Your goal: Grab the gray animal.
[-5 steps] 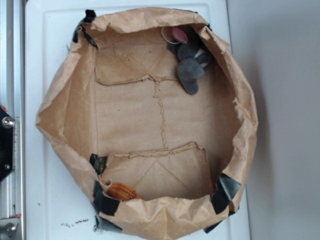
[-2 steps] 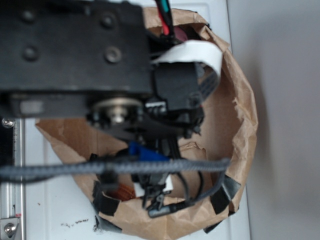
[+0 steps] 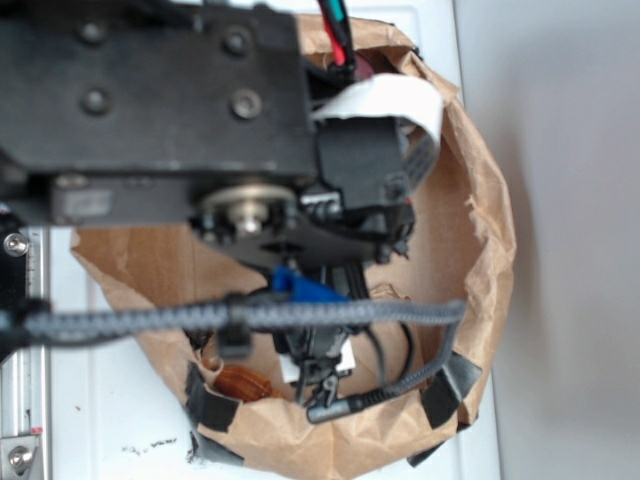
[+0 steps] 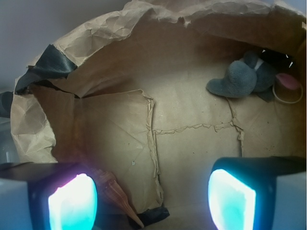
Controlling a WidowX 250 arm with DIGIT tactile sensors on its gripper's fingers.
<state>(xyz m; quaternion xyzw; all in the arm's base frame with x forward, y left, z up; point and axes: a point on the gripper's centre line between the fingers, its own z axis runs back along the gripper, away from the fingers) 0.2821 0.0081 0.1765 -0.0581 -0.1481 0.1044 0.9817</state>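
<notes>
The gray animal, soft with a pink ear, lies far right in my wrist view; gripper spread open, empty.

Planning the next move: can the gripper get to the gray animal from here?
Probably yes. The gripper is open, and only bare paper floor lies between it and the gray animal, which sits against the bag wall, possibly cramping one finger.

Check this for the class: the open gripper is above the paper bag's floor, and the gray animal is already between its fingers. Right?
Not quite. The wrist view shows the gray animal lying far off near the paper bag's wall, not between the fingers. The gripper is indeed open above the floor.
</notes>
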